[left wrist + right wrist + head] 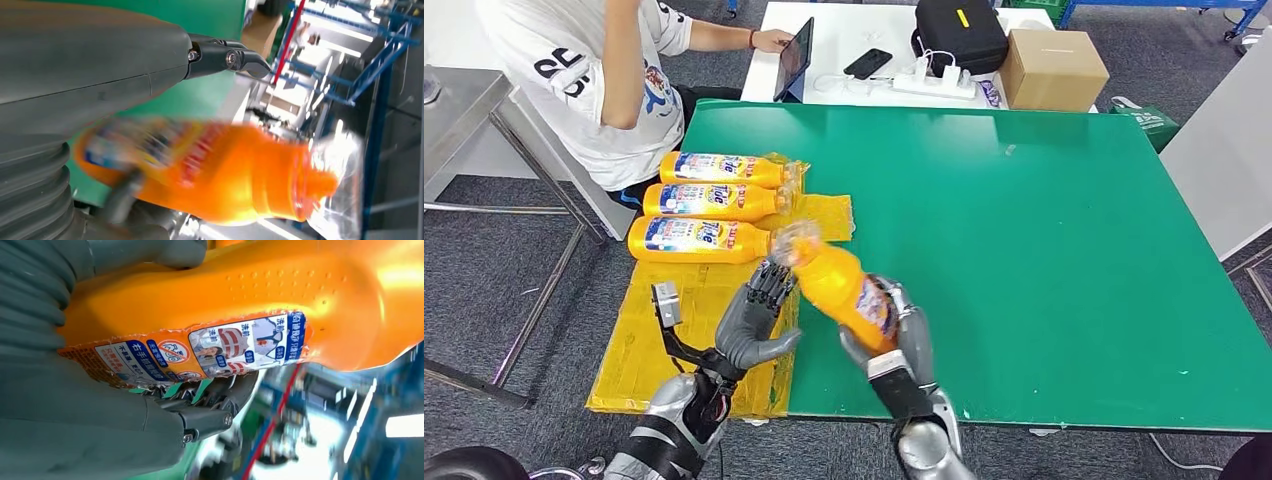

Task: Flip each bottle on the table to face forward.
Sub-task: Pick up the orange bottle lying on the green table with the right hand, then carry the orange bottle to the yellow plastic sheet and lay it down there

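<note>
While gripped by right hand (pixel 902 335), bottle (pixel 844 285) hung tilted; left hand (pixel 759 320) spread just beside. Needed label turned forward, quickly.

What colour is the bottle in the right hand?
Orange bottle, held by the right hand; clearest in the right wrist view.

grey carpet floor (pixel 484 300), white desk (pixel 844 30)
</note>
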Controlling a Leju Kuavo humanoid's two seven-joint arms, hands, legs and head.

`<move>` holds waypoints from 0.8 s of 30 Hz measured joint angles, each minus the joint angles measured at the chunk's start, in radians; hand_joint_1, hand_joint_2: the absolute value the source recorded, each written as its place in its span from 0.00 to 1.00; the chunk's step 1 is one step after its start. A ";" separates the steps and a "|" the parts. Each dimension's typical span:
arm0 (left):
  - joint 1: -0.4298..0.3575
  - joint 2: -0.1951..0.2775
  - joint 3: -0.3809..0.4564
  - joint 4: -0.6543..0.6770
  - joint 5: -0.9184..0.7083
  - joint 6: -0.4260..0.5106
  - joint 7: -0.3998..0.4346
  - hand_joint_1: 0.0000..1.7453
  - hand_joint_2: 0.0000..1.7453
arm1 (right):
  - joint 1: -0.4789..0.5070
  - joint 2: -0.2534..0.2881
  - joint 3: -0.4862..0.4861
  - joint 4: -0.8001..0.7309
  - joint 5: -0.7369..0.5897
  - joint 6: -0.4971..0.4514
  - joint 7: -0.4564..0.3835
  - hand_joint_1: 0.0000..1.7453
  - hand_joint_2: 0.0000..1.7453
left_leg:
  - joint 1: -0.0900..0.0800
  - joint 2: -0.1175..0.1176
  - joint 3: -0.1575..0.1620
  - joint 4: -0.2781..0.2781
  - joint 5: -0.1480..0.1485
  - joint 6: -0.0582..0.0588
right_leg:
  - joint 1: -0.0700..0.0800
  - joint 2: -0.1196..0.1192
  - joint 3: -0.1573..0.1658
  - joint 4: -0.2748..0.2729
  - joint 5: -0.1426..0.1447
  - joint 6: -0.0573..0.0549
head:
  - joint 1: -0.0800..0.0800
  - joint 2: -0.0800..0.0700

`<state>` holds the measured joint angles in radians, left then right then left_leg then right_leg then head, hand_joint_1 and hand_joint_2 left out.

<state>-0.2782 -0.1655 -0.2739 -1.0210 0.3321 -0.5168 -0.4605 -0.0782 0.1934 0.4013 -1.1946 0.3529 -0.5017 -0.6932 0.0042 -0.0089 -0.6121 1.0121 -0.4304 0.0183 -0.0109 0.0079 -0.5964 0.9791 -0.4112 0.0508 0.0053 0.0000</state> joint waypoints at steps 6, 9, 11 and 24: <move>0.003 0.004 -0.041 0.009 0.024 -0.040 -0.002 0.00 1.00 | -0.037 0.028 0.099 0.113 -0.025 0.026 -0.002 1.00 1.00 | 0.000 0.000 0.000 0.000 0.000 0.000 | 0.000 0.000 0.000 0.000 0.000 0.000 | 0.000 0.000; 0.003 0.010 -0.053 0.016 0.033 -0.050 0.000 0.00 1.00 | -0.051 0.037 0.126 0.147 -0.033 0.032 -0.003 1.00 1.00 | 0.000 0.000 0.000 0.000 0.000 0.000 | 0.000 0.000 0.000 0.000 0.000 0.000 | 0.000 0.000; 0.001 0.015 -0.060 0.020 0.045 -0.058 0.004 0.00 1.00 | -0.060 0.041 0.140 0.164 -0.036 0.034 -0.004 1.00 1.00 | 0.000 0.000 0.000 0.000 0.000 0.000 | 0.000 0.000 0.000 0.000 0.000 0.000 | 0.000 0.000; -0.006 0.048 -0.085 0.040 0.021 -0.026 -0.002 0.00 1.00 | -0.106 0.064 0.165 0.270 -0.029 0.050 -0.006 1.00 1.00 | 0.000 0.000 0.000 0.000 0.000 0.000 | 0.000 0.000 0.000 0.000 0.000 0.000 | 0.000 0.000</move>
<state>-0.2842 -0.1172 -0.3593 -0.9810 0.3527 -0.5431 -0.4623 -0.1842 0.2574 0.5659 -0.9250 0.3239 -0.4519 -0.6996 0.0039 -0.0088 -0.6123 1.0121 -0.4302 0.0181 -0.0111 0.0080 -0.5968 0.9791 -0.4112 0.0507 0.0057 0.0000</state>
